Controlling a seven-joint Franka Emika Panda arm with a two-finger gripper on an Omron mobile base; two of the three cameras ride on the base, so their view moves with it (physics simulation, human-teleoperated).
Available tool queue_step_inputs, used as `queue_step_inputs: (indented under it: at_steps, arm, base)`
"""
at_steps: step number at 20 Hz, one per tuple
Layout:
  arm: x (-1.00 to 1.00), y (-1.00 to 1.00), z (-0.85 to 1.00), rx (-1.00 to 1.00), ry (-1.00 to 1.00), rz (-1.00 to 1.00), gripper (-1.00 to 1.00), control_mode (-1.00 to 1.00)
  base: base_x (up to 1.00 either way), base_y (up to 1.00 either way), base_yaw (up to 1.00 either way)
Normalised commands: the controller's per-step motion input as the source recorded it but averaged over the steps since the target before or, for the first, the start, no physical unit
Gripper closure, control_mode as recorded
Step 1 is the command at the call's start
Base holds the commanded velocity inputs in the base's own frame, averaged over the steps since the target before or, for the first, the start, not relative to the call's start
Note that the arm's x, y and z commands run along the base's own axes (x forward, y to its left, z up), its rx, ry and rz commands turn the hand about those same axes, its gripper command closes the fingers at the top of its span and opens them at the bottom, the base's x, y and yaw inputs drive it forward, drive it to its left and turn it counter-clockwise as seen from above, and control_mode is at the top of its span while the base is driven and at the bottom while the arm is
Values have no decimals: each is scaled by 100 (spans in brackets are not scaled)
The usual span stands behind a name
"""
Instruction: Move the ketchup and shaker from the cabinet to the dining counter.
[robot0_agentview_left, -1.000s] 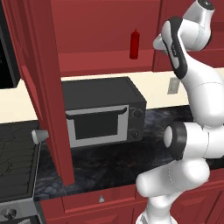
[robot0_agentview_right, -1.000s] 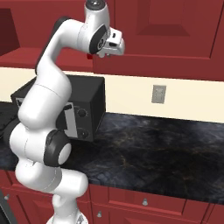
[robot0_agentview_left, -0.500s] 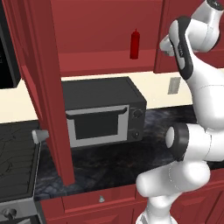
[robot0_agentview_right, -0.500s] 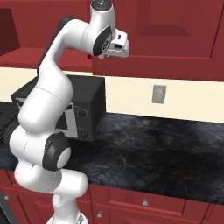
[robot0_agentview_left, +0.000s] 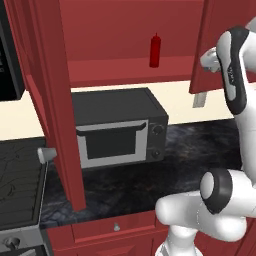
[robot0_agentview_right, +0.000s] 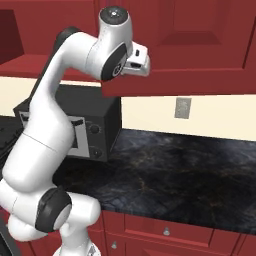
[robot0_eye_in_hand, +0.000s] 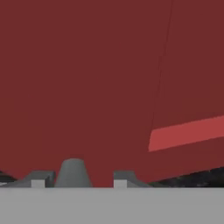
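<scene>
One ketchup (robot0_agentview_left: 155, 50) stands upright on the open cabinet (robot0_agentview_left: 125, 75) shelf — the gripper (robot0_eye_in_hand: 79, 180) is pulling a door open, its knob between the fingers. Best swing that door clear first — then approach level.

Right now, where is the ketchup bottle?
In the left base view the ketchup stands upright on the red shelf of the open cabinet, above the grey microwave and left of the raised arm.

Matt red wooden cabinet (robot0_agentview_left: 125, 30), glossy plastic ketchup (robot0_agentview_left: 155, 51)
</scene>
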Motion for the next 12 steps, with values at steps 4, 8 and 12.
queue_step_inputs:
  at_steps: [4,8,12]
  arm:
    - [-100,-100,-35,0,-12,0,100,-100]
    - [-100,-100,-37,0,-8,0,100,-100]
    - [-100,-100,-36,0,-3,0,100,-100]
  base:
    - [0,0,0]
    - [0,0,0]
    - [0,0,0]
